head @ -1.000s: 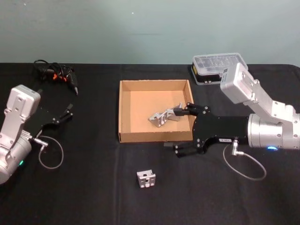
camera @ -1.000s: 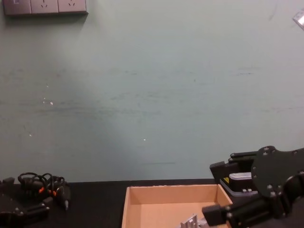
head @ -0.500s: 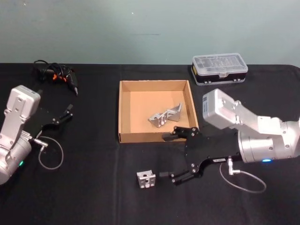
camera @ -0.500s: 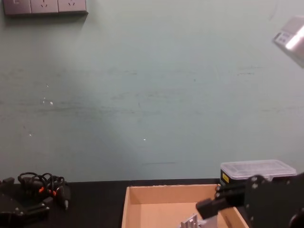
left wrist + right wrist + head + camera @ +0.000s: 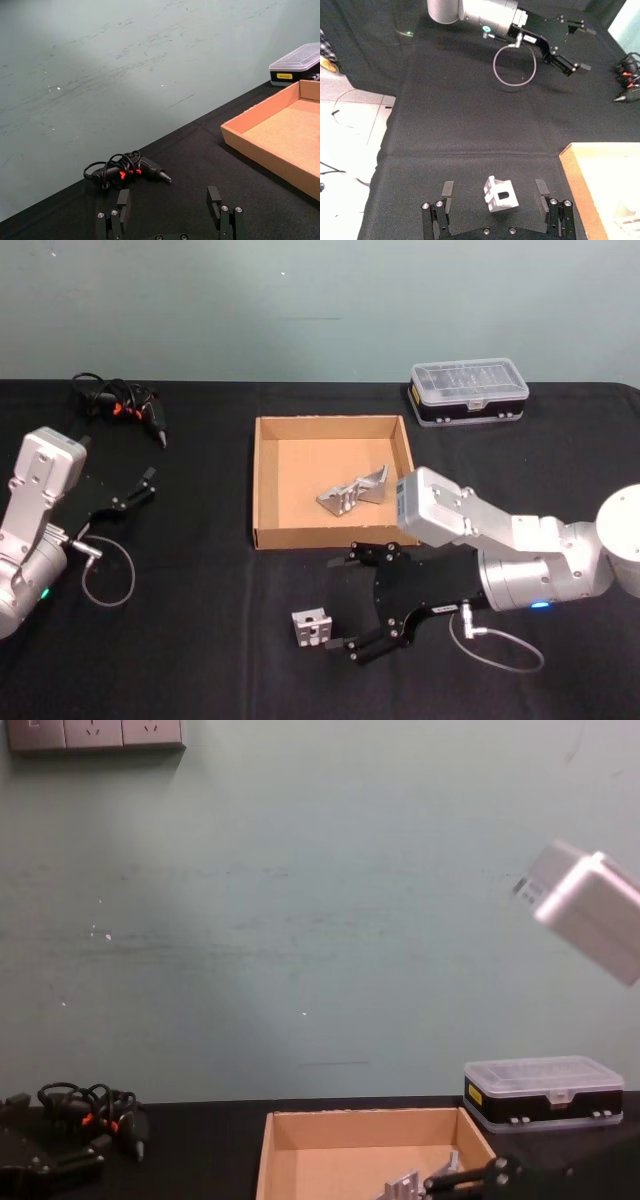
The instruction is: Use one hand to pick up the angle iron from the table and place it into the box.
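Soft, even light falls from overhead. The black table [image 5: 200, 640] swallows nearly every shadow. In the right wrist view the floor [image 5: 350, 130] and the box [image 5: 605, 170] bottom glare almost white. The wall [image 5: 300, 970] shows a paler patch low in its middle.

The flat black tabletop [image 5: 200, 665] looks matt, kinda cloth-like. The shallow tan box [image 5: 262, 480] is plain dull cardboard. The small silver angle iron [image 5: 312, 626] is bare metal with a soft sheen. The right gripper [image 5: 342, 606] is matt black, and its boxy wrist [image 5: 432, 506] is satiny whitish. The small black case [image 5: 466, 413] is plastic, with a glossy clear lid [image 5: 468, 378].
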You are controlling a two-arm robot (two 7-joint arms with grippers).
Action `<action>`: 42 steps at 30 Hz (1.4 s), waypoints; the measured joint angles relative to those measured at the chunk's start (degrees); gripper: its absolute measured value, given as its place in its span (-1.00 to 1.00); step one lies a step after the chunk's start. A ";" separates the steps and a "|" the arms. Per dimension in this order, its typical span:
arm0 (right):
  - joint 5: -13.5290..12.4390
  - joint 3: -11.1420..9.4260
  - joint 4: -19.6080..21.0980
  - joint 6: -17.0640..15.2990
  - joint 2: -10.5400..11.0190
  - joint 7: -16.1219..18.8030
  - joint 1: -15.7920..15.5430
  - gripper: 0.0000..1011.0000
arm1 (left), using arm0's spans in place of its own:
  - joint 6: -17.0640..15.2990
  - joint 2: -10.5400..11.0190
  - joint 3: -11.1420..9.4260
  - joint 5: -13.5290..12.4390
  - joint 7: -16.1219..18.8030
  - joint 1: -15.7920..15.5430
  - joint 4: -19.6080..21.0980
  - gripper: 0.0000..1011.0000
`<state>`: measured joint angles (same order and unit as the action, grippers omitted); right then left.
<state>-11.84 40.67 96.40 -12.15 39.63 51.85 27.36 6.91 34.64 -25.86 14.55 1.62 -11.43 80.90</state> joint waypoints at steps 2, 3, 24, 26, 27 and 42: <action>0.05 0.64 -0.70 0.05 -0.35 -0.30 0.24 0.98 | 0.00 0.00 0.00 0.00 0.00 0.00 0.00 0.98; 0.06 0.88 -0.93 0.07 -0.45 -0.36 0.31 0.98 | 0.00 0.00 0.00 0.00 0.00 0.00 0.00 0.98; 0.76 6.35 -7.33 0.67 -3.52 -1.70 3.24 0.98 | 0.00 0.00 0.00 0.00 0.00 0.00 0.00 0.98; 0.79 6.59 -7.81 0.68 -3.75 -1.77 3.40 0.98 | 0.00 0.00 0.00 0.00 0.00 0.00 0.00 0.98; 0.80 6.72 -8.05 0.70 -3.87 -1.79 3.47 0.98 | 0.00 0.00 0.00 0.00 0.00 0.00 0.00 0.98; 0.71 8.17 -10.65 1.00 -5.39 -1.98 4.42 0.98 | 0.00 0.00 0.00 0.00 0.00 0.00 0.00 0.98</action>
<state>-11.12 48.84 85.76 -11.15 34.24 49.87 31.78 6.91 34.65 -25.86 14.55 1.62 -11.43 80.90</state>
